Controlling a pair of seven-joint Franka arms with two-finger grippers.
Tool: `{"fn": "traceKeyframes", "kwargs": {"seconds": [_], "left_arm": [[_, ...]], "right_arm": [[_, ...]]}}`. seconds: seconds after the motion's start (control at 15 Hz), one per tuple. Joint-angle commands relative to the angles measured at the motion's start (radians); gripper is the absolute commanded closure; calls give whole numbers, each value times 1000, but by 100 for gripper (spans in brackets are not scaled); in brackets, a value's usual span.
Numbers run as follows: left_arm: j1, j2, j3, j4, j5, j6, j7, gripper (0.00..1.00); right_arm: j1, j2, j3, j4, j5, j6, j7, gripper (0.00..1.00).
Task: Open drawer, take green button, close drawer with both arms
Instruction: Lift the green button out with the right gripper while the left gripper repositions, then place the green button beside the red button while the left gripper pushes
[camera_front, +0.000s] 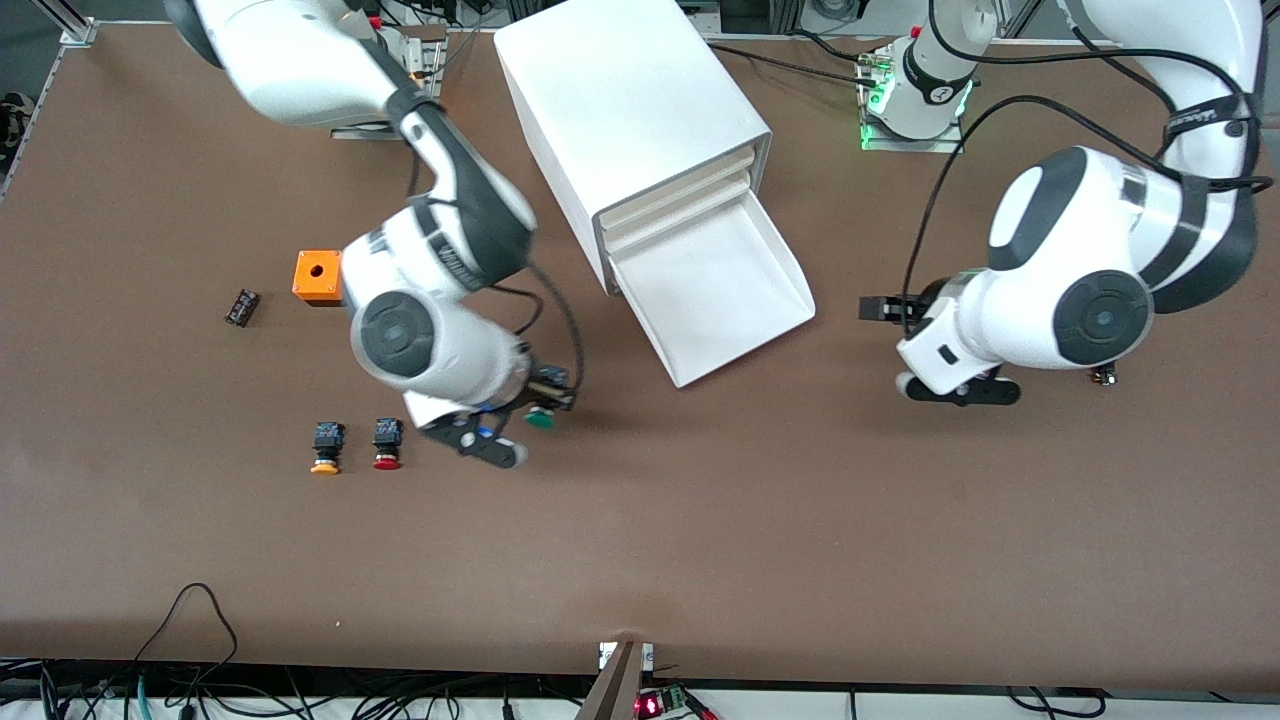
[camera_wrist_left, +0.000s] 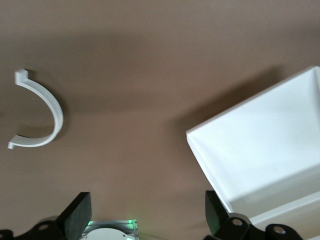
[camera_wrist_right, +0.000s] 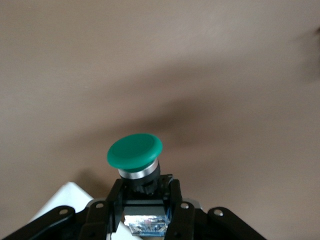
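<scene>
While the drawer (camera_front: 725, 290) stands pulled out and empty, the right end effector (camera_front: 540, 400) grips the green button (camera_front: 540, 419) over the worktop (camera_front: 700, 520); the left end effector (camera_front: 885, 310) waits wide open and empty beside the drawer, so closing remains.

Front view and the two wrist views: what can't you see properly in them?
- Right claw: front view, mostly hidden by its own arm; the right wrist view shows it shut on the green button.
- Button's black body: right wrist view, covered by the fingers.
- Left claw: front view, partly hidden by its wrist.
- Drawer: left wrist view, cut off by the edge.
- Small black part: front view, too small to tell.
</scene>
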Motion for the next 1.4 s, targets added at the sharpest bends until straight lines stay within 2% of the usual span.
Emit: {"fn": "traceKeyframes", "kwargs": {"seconds": [0.0, 0.13, 0.27, 0.47, 0.67, 0.87, 1.07, 1.13, 1.2, 1.27, 1.33], "left_arm": [[-2, 26, 1, 33, 31, 20, 0, 0], [4, 32, 0, -8, 18, 156, -107, 0], [-10, 28, -8, -71, 12, 282, -247, 0], [-41, 23, -9, -184, 12, 462, -381, 0], [-85, 23, -8, -304, 24, 638, -506, 0], [-122, 34, -6, -376, 29, 781, -588, 0], [-131, 35, -8, -509, 50, 1003, -654, 0], [-148, 35, -8, -526, 50, 1016, -674, 0], [-166, 38, -6, -530, 50, 1016, -689, 0], [-177, 45, -6, -536, 50, 1017, -704, 0], [-183, 55, -6, -540, 55, 1020, -715, 0]], "right_arm": [[-68, -18, 20, -46, 6, -32, -215, 100], [-100, -15, 17, -77, -7, -10, -337, 100], [-133, -15, 16, -158, -14, 78, -408, 100], [-168, -10, 16, -264, -57, 204, -429, 100], [-202, 13, 11, -327, -85, 270, -429, 100], [-206, 33, 11, -347, -84, 292, -416, 100], [-212, 56, 2, -354, -80, 326, -413, 100], [-214, 63, 2, -352, -77, 329, -412, 99], [-214, 68, 2, -352, -80, 329, -413, 79], [-220, 76, 2, -352, -74, 330, -412, 21], [-226, 76, 2, -352, -73, 344, -413, 0]]}}
